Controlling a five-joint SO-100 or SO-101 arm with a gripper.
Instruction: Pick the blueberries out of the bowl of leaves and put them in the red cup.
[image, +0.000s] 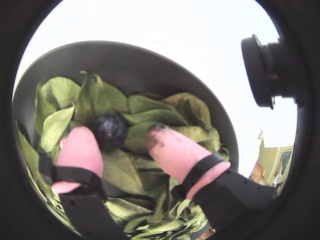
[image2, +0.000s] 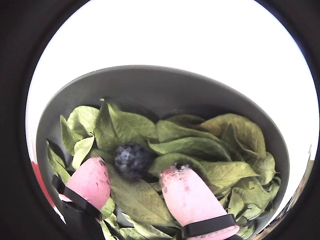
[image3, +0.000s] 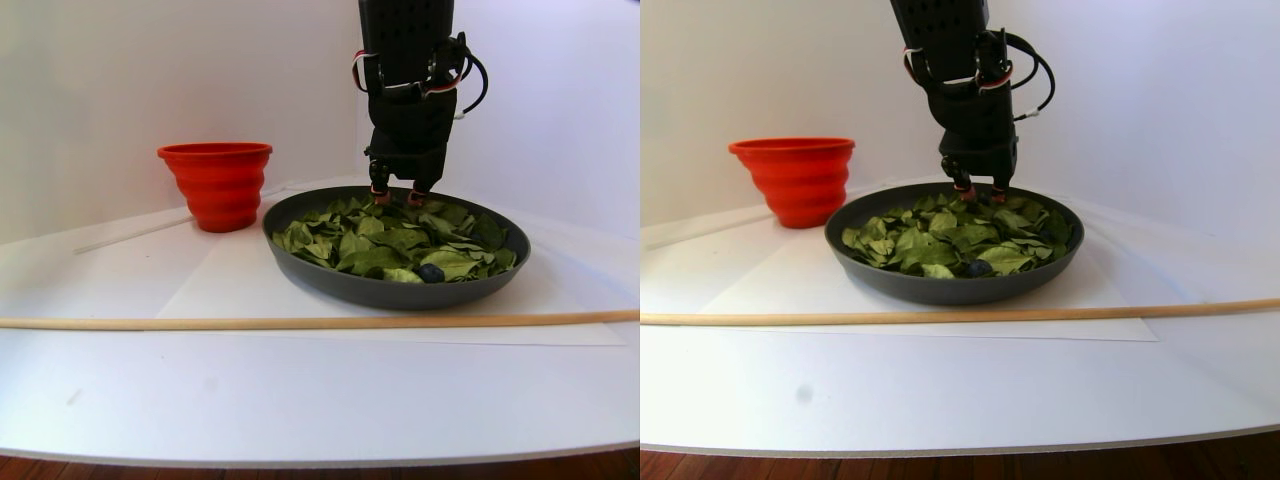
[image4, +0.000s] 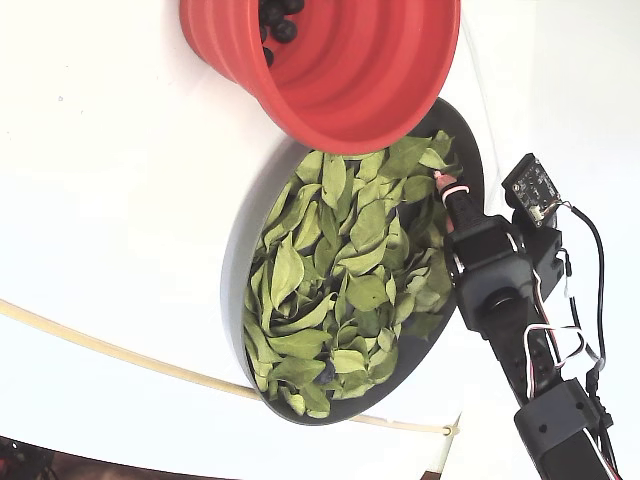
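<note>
Jaws: parted, pink fingertip pads (image: 80, 147) standing either side of one blueberry without visibly closing on it; in both wrist views a gap shows between the berry and the right-hand pad, while the left-hand pad sits just beside it.

Gripper (image: 117, 136): lowered into the bowl, tips down among the leaves; black finger bodies with black bands across the pink pads. Right-hand pad carries dark smudges at its tip.

Blueberry between the pads (image2: 132, 160): round, dark blue-black with a dusty bloom, resting on the leaves.

Leaves (image2: 190, 145): light green, oval, pointed, loosely heaped, covering most of the bowl's floor.

Bowl (image: 125, 62): wide, shallow, dark grey; far inner wall bare.

Second blueberry (image3: 430, 272): lying among the leaves at the bowl's near rim in the stereo pair view, well apart from the gripper.

Red cup (image3: 216, 185): red-orange, stepped ridges, upright, standing just beside the bowl, to its left in the stereo pair view. Several dark berries (image4: 277, 22) lie in its bottom in the fixed view.

Table (image3: 300, 390): white surface; a thin wooden rod (image3: 300, 322) lies across it in front of the bowl.
</note>
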